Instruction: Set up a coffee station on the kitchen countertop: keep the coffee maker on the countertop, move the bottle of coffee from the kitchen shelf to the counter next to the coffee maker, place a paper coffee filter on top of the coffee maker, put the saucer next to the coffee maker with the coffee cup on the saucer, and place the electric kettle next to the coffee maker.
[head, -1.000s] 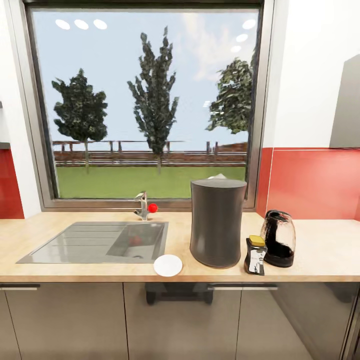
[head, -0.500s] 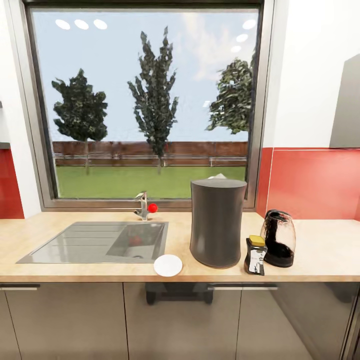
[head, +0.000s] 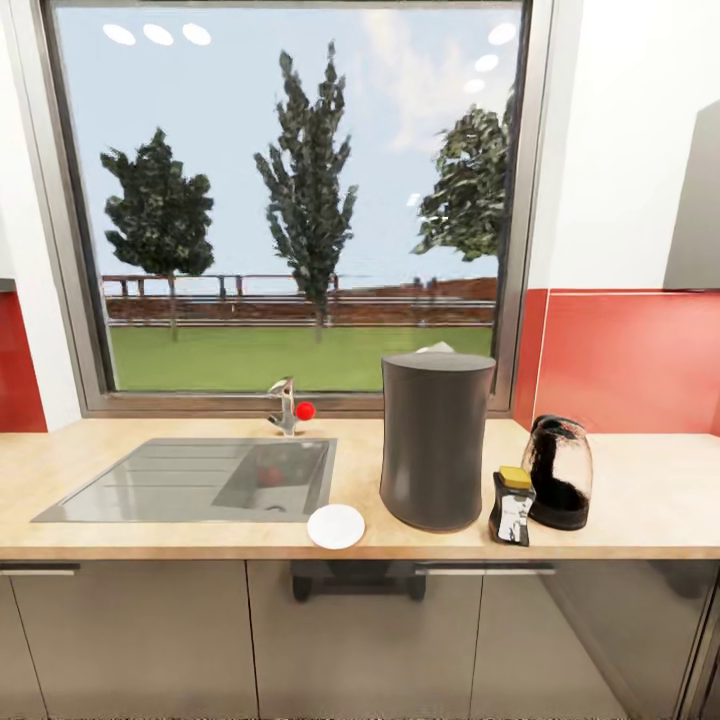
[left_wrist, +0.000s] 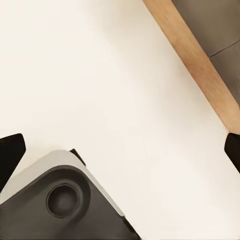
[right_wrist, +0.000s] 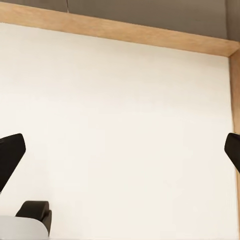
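Squarely ahead in the head view: kitchen countertop (head: 640, 500) under a wide window (head: 290, 200) with trees and lawn beyond. Standing upright near the middle, coffee maker (head: 436, 440), a scrap of white, perhaps the paper filter, peeking over its top rim. Just beside its foot on the sink side, saucer (head: 336, 526), bare, close to the counter's front edge. On the other side, bottle of coffee (head: 512, 507), yellow lid up, and close behind it the electric kettle (head: 558, 472). Set into the worktop, steel sink (head: 190, 482) with tap (head: 285, 405). Left gripper (left_wrist: 120, 150) with fingers spread wide, clasping nothing, over pale floor and part of the robot's base (left_wrist: 60, 200). Right gripper (right_wrist: 120, 150) likewise spread and unladen over pale floor.
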